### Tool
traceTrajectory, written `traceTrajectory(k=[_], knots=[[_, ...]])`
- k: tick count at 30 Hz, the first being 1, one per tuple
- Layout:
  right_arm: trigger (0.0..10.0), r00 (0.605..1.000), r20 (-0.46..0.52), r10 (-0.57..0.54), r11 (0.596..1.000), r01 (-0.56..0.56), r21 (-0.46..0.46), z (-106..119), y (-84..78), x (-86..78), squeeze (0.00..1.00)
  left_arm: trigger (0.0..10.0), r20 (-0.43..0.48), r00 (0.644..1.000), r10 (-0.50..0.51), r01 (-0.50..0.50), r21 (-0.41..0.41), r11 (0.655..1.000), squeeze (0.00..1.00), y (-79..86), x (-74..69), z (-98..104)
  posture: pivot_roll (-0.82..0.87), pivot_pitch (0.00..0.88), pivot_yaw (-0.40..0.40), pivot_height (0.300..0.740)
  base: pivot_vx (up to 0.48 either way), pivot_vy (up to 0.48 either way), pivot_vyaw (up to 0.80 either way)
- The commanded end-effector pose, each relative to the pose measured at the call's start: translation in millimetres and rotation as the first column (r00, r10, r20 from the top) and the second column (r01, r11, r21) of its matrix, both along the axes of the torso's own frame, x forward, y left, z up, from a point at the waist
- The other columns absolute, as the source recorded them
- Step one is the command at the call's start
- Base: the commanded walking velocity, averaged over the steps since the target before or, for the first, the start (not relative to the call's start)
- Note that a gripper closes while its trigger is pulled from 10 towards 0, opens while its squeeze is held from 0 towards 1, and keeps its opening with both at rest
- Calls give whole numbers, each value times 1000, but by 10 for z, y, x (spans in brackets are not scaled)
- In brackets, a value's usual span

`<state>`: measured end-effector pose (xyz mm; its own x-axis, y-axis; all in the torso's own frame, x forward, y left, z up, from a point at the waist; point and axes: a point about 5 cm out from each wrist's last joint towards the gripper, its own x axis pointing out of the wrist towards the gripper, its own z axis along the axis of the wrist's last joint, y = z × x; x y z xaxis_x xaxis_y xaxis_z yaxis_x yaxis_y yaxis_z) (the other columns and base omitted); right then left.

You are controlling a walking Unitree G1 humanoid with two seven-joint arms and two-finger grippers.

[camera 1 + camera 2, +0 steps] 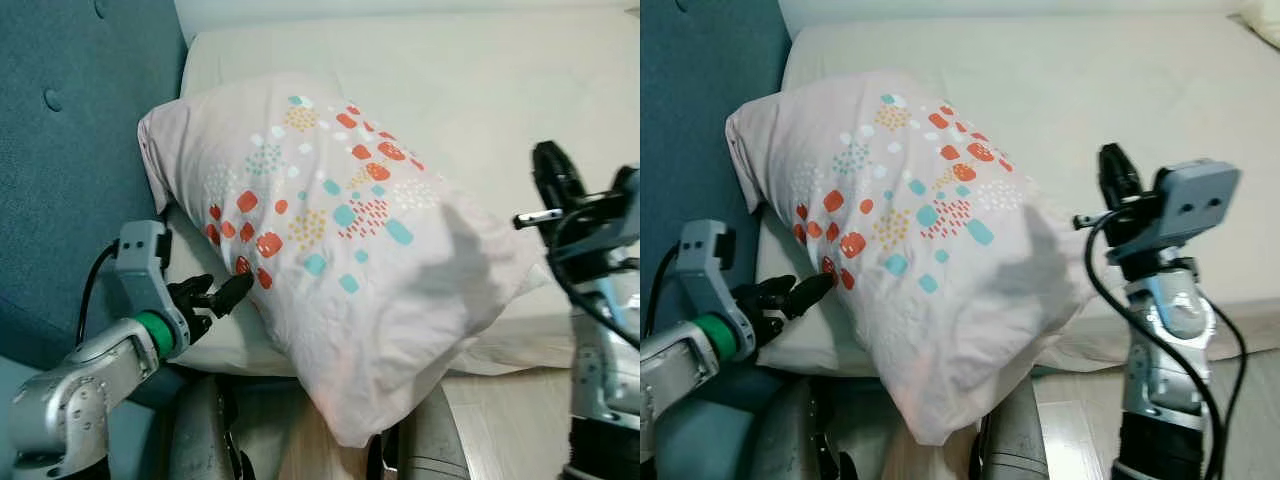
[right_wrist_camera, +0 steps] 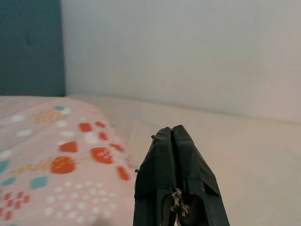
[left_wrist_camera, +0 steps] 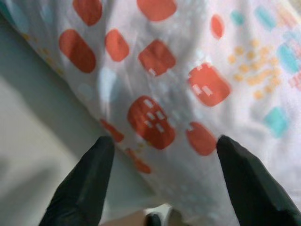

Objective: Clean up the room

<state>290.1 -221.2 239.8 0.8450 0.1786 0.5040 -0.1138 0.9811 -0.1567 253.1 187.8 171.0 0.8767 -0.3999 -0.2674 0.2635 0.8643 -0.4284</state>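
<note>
A pale pink pillow (image 1: 330,230) with red, teal and yellow dots lies slanted on the cream mattress (image 1: 500,90), its lower corner hanging over the near edge. My left gripper (image 1: 222,296) is open at the pillow's lower left side, fingertips just short of the fabric; the left wrist view has the dotted pillow (image 3: 178,80) right before the spread fingers (image 3: 84,188). My right gripper (image 1: 1118,175) is raised beside the pillow's right end, shut with nothing in it. In the right wrist view its fingers (image 2: 176,183) are pressed together to the right of the pillow (image 2: 47,160).
A teal padded headboard (image 1: 70,150) stands on the left, close behind my left arm. A white wall (image 2: 188,47) runs behind the bed. A strip of wooden floor (image 1: 500,430) lies below the mattress edge, near my own body.
</note>
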Motion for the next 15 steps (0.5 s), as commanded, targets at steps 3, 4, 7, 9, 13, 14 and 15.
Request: traceTrajectory(k=[3, 4, 7, 9, 13, 14, 15], knots=[[10000, 1000, -5, -2, 1000, 2, 6, -29, 31, 26, 0, 10000, -66, 998, 8, -14, -93, 996, 1000, -3, -16, -105, 54, 171, 75, 551, 0, 0, 0], [10000, 1000, -6, 0, 1000, 0, 10, -29, 35, 33, 0, 10000, -75, 997, 4, -14, -137, 990, 1000, -51, 3, -124, 51, 172, 72, 551, 0, 0, 0], [10000, 1000, -8, 1, 1000, -1, 11, -27, 31, 39, 0, 10000, -86, 996, 1, -16, -168, 986, 1000, -110, 26, -150, 45, 173, 68, 551, 0, 0, 0], [10000, 1000, -8, -2, 1000, 2, 21, -23, 12, 49, 0, 10000, -109, 994, -30, 3, -240, 971, 1000, -253, 60, -216, 36, 174, 64, 551, 0, 0, 0], [10000, 1000, -4, -6, 1000, 6, 21, -19, 1, 53, 0, 10000, -137, 989, -50, 14, -249, 968, 1000, -370, 85, -293, 28, 173, 62, 551, 0, 0, 0], [10000, 1000, -2, -7, 1000, 7, 21, -15, -2, 53, 0, 10000, -147, 988, -54, 17, -244, 970, 1000, -413, 96, -324, 26, 173, 61, 551, 0, 0, 0], [10000, 1000, -1, -9, 1000, 9, 22, -12, -10, 54, 0, 10000, -141, 987, -79, 41, -250, 967, 1000, -503, 123, -340, 24, 170, 60, 551, 0, 0, 0]])
